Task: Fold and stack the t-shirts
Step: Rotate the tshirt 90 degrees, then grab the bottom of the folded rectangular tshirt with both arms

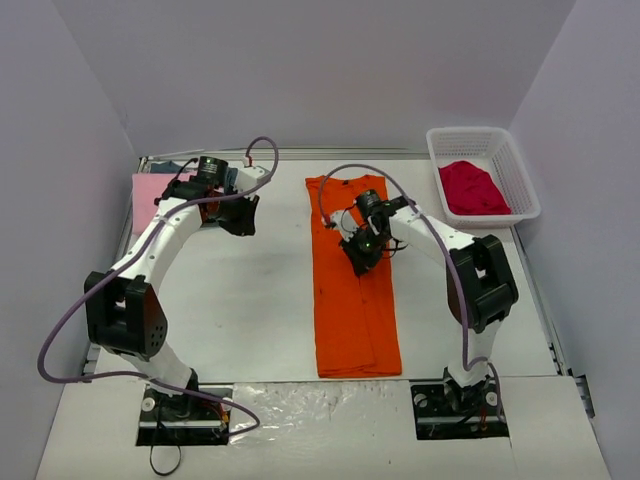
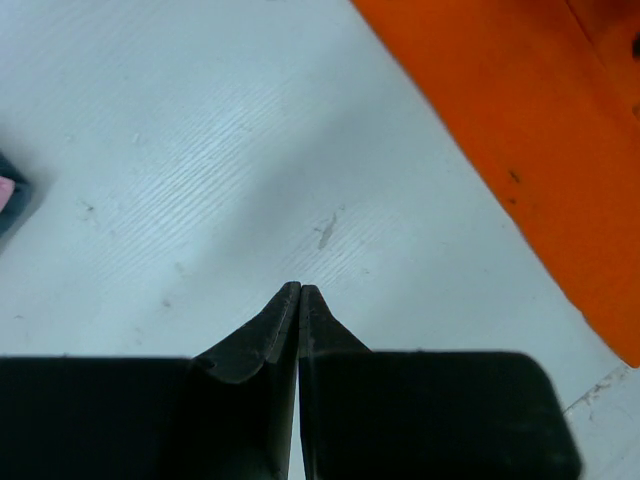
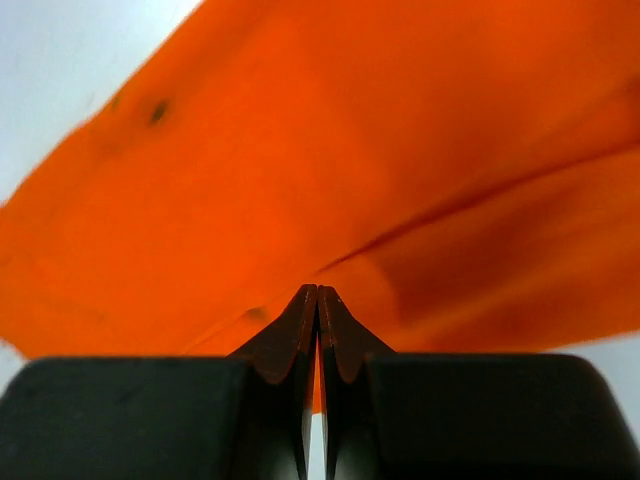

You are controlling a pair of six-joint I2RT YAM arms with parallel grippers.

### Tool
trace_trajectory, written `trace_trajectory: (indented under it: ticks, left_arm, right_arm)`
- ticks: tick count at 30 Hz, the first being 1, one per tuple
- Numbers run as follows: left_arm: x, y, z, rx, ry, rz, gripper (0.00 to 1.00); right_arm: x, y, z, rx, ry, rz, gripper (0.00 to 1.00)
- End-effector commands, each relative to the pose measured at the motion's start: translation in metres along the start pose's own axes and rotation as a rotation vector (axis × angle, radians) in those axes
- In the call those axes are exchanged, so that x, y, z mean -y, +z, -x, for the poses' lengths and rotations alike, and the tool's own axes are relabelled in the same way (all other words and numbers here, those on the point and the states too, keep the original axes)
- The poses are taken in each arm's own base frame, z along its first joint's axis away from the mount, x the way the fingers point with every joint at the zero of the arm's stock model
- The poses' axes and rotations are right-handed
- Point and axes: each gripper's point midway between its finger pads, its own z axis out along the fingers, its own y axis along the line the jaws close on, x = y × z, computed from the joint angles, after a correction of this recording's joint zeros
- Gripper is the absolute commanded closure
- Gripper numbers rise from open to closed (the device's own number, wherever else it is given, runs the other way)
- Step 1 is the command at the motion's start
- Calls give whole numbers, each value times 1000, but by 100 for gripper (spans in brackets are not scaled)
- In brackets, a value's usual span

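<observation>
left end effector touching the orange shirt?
Apart. Left wrist view: the shut left end effector points at the table, with the orange t-shirt off to the upper right, a strip of table between.

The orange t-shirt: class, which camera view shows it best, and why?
The top external view: it shows the orange t-shirt end to end, folded into a long strip lying flat on the table. The right wrist view shows only a blurred close-up of creased orange cloth; the left wrist view catches only one edge, upper right.
</observation>
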Motion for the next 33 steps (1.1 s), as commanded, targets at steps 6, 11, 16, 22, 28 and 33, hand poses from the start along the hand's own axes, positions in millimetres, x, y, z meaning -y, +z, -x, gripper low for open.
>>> trace_trajectory:
  ticks: [6, 11, 16, 22, 28, 33]
  left_arm:
    - [-10, -35, 26, 127, 17, 108, 98]
    - [-9, -40, 21, 137, 30, 129, 98]
    - [-10, -44, 20, 147, 41, 142, 98]
    - [-9, -43, 20, 142, 43, 133, 98]
    - [-9, -42, 18, 130, 50, 131, 98]
    - [-10, -39, 16, 106, 51, 124, 98]
  right_arm:
    - [-75, 32, -79, -252, -28, 275, 100]
    - [-89, 48, -92, -300, -31, 343, 100]
    - [-88, 65, -106, -362, -19, 367, 100]
    - [-67, 81, -103, -399, -36, 311, 100]
    - [-37, 88, -78, -372, -38, 251, 100]
    - [-22, 87, -61, -344, -38, 239, 100]
